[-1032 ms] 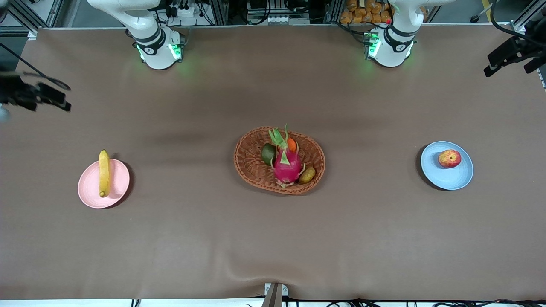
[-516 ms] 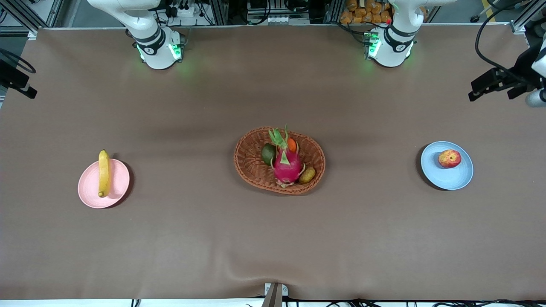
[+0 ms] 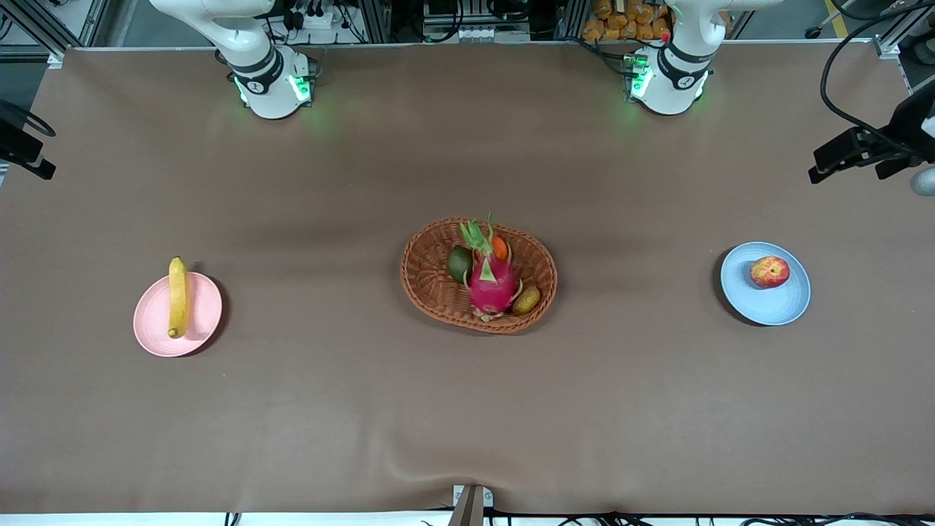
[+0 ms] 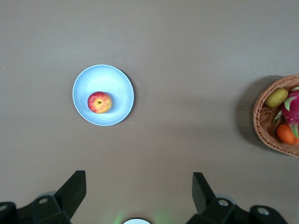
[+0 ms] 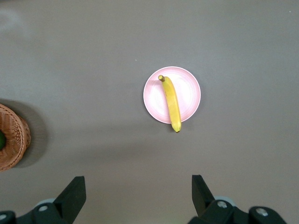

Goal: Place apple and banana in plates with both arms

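Observation:
The yellow banana [image 3: 177, 296] lies across the pale pink plate [image 3: 201, 321], with one tip over the rim; it also shows in the right wrist view [image 5: 172, 103] on the pink plate [image 5: 188, 91]. The red apple [image 3: 770, 271] sits on the light blue plate [image 3: 760, 303]; the left wrist view shows the apple [image 4: 99, 102] and the blue plate [image 4: 117, 86]. My left gripper [image 3: 840, 155] [image 4: 138, 179] is open and empty, high over the table at the left arm's end. My right gripper [image 3: 25, 150] [image 5: 138, 179] is open and empty, high over the right arm's end.
An oval woven basket [image 3: 427, 281] stands mid-table with a dragon fruit [image 3: 491, 285], an avocado [image 3: 459, 263], an orange fruit and a small brownish fruit. Its rim shows in both wrist views, left [image 4: 259, 122] and right [image 5: 18, 140]. Brown cloth covers the table.
The right gripper has drawn outward to the edge of the front view. The left gripper has shifted lower in that view and is still moving. Fruit and plates have not moved.

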### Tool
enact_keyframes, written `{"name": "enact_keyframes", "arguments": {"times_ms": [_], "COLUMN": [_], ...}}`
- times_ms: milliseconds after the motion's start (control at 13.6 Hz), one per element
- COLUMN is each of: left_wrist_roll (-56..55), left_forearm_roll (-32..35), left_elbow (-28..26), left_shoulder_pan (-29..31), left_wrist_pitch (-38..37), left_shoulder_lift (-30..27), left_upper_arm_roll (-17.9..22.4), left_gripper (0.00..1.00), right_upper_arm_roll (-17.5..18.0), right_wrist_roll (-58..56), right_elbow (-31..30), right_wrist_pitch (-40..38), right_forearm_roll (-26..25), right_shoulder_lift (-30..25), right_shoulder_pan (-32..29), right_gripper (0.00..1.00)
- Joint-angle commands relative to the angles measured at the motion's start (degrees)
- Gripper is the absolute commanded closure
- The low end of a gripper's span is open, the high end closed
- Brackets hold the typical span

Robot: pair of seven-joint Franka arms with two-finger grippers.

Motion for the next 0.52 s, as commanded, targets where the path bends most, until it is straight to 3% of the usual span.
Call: {"name": "enact_keyframes", "arguments": {"times_ms": [0, 442], "left_wrist_roll": [0.7, -0.1], "left_forearm_roll": [-0.9, -0.5], "left_elbow": [1.3, 1.6], "left_shoulder_pan": [-0.1, -0.3], "left_wrist_pitch": [0.2, -0.1], "left_shoulder_lift": [0.5, 0.5], "left_upper_arm_roll": [1.7, 1.4], "left_gripper": [0.00, 0.00], "right_upper_arm_roll": [0.4, 0.4], "right_wrist_roll": [-1.3, -1.3], "right_elbow": [1.8, 1.5], "right_wrist_pitch": [-1.2, -1.6], "right_forearm_roll": [-0.8, -0.8], "right_shoulder_lift": [1.2, 1.2], "right_shoulder_pan": [-0.4, 0.2], "right_gripper": [0.00, 0.00]}}
